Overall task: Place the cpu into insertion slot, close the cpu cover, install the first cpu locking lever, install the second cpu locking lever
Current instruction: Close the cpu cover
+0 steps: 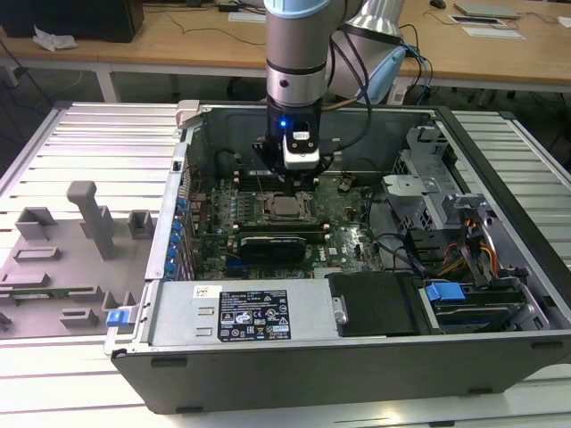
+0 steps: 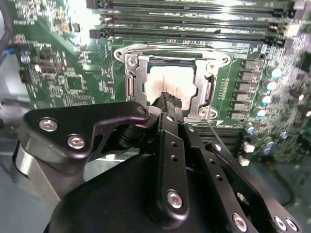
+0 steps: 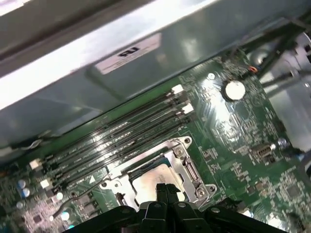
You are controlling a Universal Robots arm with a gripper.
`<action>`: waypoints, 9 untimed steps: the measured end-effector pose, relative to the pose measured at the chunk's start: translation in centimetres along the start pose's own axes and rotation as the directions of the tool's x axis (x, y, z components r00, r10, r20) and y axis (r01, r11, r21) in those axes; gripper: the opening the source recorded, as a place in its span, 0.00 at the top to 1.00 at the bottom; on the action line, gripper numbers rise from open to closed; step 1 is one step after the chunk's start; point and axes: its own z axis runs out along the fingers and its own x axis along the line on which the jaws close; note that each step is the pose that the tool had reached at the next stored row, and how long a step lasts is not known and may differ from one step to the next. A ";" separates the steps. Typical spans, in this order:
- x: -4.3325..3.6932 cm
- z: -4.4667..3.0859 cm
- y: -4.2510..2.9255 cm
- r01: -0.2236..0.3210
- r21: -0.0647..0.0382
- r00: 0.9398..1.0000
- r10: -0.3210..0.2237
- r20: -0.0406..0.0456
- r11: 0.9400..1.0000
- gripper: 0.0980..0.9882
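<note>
The arm (image 1: 299, 53) stands upright over the case (image 1: 357, 357), tool (image 3: 166, 188) clenched, apparently empty, just above the cpu (image 2: 167, 80).

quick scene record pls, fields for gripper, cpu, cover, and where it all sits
gripper: fingers together, holding nothing, tips right over the cpu
cpu: lying flat inside the cover's window, silver top showing
cpu cover: down, framing the cpu
setting: green motherboard inside an open computer case
contact between fingers and cpu: cannot tell
</note>
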 end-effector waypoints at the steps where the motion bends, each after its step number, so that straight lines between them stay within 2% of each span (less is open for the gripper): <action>1: 0.00 0.01 0.00 0.021 -0.001 1.000 -0.021 0.000 1.000 0.99; 4: 0.00 0.04 0.00 0.085 -0.003 0.996 -0.085 -0.002 0.996 0.99; 5: 0.00 0.06 0.00 0.116 -0.005 0.993 -0.116 -0.002 0.993 0.99; 8: 0.01 0.12 -0.01 0.198 -0.008 0.980 -0.198 -0.004 0.980 0.99; 9: 0.01 0.14 -0.01 0.227 -0.009 0.974 -0.227 -0.004 0.974 0.99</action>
